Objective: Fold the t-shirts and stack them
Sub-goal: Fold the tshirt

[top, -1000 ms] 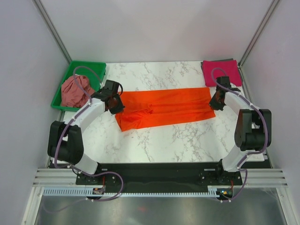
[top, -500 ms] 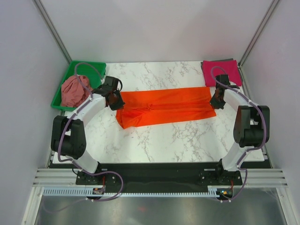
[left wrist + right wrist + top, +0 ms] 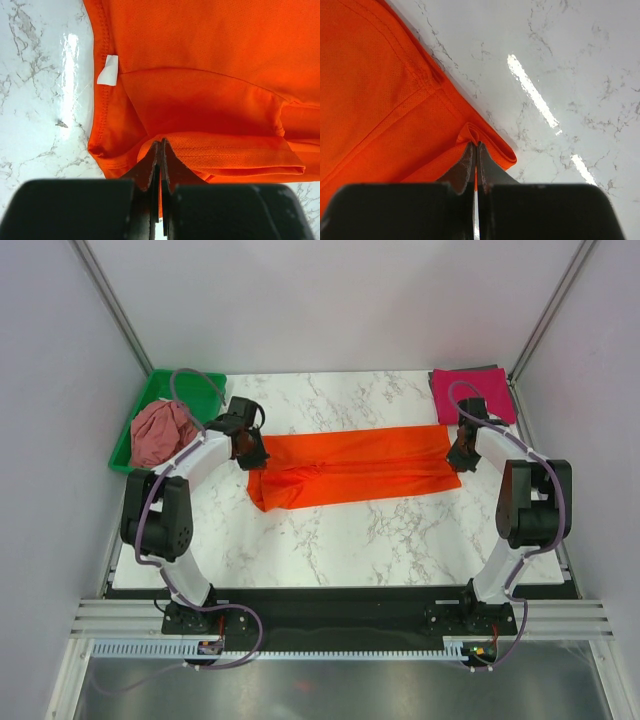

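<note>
Marble tabletop [image 3: 340, 530] carries the orange t-shirt [image 3: 350, 468] as a long band across its middle. It is stretched straight because the left gripper [image 3: 250, 452] is clenched on its left end and the right gripper [image 3: 460, 458] pinches its right corner, likely readying a fold. The magenta t-shirt [image 3: 470, 392], apparently folded, lies at the far right corner; the dusty rose t-shirt [image 3: 160, 432] sits crumpled in the green tray [image 3: 205, 380].

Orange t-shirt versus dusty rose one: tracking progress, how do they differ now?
The orange t-shirt lies stretched in a long folded band on the table; the dusty rose t-shirt sits crumpled in the green tray. The left gripper and right gripper pinch the orange t-shirt's ends; neither holds the dusty rose t-shirt. Both are plain solid-colour cloth.
</note>
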`<state>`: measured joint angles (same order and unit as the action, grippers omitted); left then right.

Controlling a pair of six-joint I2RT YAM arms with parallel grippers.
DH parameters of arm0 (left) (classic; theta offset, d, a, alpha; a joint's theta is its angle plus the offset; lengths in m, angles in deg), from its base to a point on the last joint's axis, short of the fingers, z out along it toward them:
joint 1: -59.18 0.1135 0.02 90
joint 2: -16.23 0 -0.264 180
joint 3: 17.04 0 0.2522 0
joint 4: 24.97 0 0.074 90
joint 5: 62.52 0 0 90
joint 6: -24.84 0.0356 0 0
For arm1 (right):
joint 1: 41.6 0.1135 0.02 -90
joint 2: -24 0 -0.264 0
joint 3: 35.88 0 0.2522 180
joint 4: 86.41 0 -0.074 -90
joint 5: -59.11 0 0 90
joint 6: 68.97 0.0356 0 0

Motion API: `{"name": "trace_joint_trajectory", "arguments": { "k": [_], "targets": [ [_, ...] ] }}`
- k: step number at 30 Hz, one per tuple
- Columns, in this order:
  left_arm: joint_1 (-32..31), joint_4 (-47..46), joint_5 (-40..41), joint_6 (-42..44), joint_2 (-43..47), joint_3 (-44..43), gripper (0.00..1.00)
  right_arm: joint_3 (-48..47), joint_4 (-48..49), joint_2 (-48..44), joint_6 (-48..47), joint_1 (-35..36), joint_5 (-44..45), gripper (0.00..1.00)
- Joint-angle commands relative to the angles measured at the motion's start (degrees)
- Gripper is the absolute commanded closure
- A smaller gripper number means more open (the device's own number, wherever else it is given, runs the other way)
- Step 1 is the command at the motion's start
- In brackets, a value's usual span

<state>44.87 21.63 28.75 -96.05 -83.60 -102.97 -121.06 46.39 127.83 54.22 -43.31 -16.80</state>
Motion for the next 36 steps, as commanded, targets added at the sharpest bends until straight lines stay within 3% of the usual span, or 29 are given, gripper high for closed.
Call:
{"name": "trace_joint_trajectory", "arguments": {
  "k": [1, 27, 31, 33, 36],
  "targets": [
    [0.4, -1.0, 0.5, 2.8, -0.5, -2.9, 0.98, -2.2, 0.1, 0.8, 0.7, 0.0, 2.1, 1.0],
    [0.4, -0.6, 3.8, 4.1, -4.3, -7.6, 0.98, -5.6, 1.0, 3.6, 2.6, 0.1, 3.5, 0.99],
    [0.4, -0.5, 3.4, 4.4, -5.6, -8.1, 0.97, -7.2, 1.0, 4.4, 2.6, 0.2, 4.0, 0.88],
    [0.3, -0.4, 2.9, 4.5, -6.2, -8.7, 0.89, -8.4, 0.6, 4.2, 2.0, 0.2, 4.9, 0.75],
    [0.3, -0.2, 0.2, 5.8, -7.7, -11.5, 0.82, -10.2, -1.1, 1.6, 2.3, 0.2, 7.4, 0.66]
  ]
}}
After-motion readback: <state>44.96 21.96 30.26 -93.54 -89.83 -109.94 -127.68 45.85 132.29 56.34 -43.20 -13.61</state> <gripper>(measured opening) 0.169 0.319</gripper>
